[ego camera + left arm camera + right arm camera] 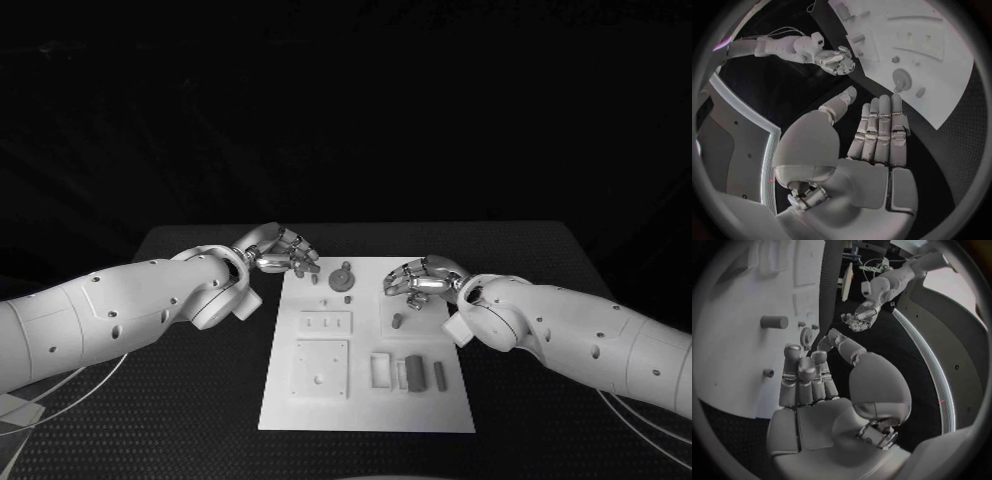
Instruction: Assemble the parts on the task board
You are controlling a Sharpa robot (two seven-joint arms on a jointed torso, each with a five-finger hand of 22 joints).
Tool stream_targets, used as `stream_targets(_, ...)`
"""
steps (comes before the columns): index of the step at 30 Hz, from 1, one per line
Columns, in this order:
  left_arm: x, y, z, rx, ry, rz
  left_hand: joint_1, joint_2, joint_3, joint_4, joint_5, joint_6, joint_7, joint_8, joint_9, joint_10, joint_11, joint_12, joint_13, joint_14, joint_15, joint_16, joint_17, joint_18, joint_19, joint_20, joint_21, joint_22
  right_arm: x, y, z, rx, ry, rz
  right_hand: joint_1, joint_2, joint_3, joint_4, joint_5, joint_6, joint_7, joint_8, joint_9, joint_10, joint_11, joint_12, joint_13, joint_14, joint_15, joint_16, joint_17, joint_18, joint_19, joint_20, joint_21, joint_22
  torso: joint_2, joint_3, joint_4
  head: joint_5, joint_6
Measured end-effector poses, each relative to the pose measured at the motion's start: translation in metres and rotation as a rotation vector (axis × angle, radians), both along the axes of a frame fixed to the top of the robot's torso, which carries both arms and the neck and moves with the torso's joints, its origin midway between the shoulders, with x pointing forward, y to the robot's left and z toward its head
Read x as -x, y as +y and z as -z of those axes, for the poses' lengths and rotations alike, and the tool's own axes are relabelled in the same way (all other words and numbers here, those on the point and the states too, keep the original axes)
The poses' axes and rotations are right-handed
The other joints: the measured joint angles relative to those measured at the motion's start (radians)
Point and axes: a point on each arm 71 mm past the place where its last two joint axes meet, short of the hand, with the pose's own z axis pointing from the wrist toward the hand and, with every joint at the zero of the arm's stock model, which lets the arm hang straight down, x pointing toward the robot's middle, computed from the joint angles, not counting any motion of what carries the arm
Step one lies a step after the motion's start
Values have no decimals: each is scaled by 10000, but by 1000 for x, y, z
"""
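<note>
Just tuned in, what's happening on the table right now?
Both hands hover at the far end of the white task board, holding nothing. The left hand is at its far left corner, the right hand over its right side. Small grey parts lie loose on the board, none picked up yet.

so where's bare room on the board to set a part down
Free: the board's near strip below the square plate and bars. The far end is crowded: left hand and right hand flank the round part.

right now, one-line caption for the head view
Two open silver hands, left and right, hover over the white task board.
</note>
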Motion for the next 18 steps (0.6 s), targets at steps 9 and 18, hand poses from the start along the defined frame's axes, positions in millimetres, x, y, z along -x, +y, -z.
stream_targets(9,5,-22,-10,-612,-2093,865,557,-557,30,-29,0,-382,-120,-88,-146,-570,270,-337,-58,-977,511,-841,-134,0,-978,481,-39,-457,-4,-2,1,-2336,1912,-81,-66,66,-54,0,0,-35,35,-54,-2,-105,36,49,-33,-90,43,2,12,-29,-74,-2,-36,0,-8,-12,5,-114,267)
stream_targets(18,12,-52,-20,-759,-3782,1568,632,-1309,224,81,0,-1210,-255,-339,-303,-1527,454,-762,-171,-1722,925,-1569,-269,162,-1556,921,-39,-898,-7,2,-17,-4500,2808,-1041,-132,132,-82,27,0,-76,75,-112,31,-249,72,155,-66,-232,88,55,38,21,-155,80,-36,0,-2,-20,12,-164,488)
